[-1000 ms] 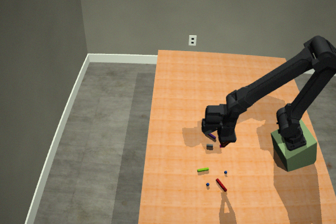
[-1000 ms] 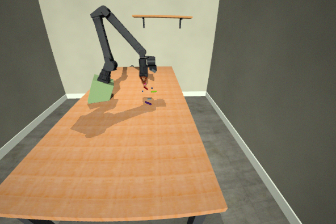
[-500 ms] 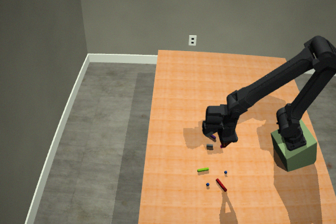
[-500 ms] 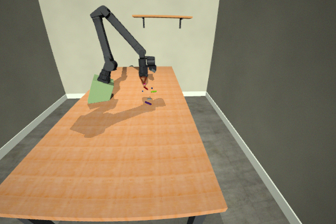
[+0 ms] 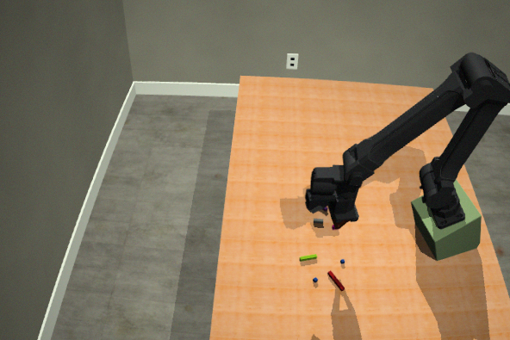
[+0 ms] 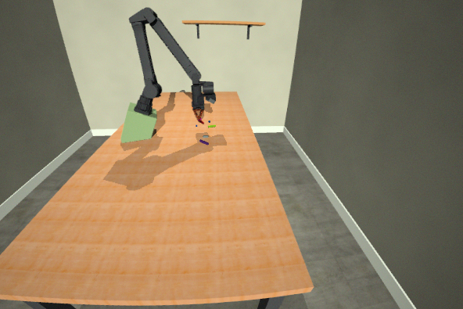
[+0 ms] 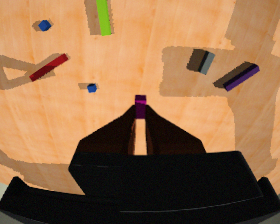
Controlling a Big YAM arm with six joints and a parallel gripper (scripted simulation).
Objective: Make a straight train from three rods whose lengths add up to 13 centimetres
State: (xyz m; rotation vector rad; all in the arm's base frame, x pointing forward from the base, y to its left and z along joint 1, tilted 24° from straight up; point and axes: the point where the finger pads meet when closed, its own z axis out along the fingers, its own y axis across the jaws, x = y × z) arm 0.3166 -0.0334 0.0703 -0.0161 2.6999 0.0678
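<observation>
My gripper [image 7: 140, 110] is shut on a short magenta rod [image 7: 140, 102] and holds it above the table; the gripper also shows in the top view [image 5: 335, 225]. A grey rod [image 7: 203, 62] and a purple rod [image 7: 237, 76] lie to the right of it, in the arm's shadow. A lime rod [image 7: 103, 12], a red rod [image 7: 48, 67] and two blue cubes [image 7: 44, 26] [image 7: 91, 87] lie to the left. In the top view the grey rod [image 5: 318, 222] lies just beside the fingers. The lime rod [image 5: 308, 257] and red rod [image 5: 336, 281] lie nearer the front. The purple rod is mostly hidden by the wrist.
The arm stands on a green block [image 5: 448, 226] at the table's right side. The two blue cubes [image 5: 342, 262] [image 5: 315, 279] flank the red rod. The table's left edge runs well away from the rods in the top view.
</observation>
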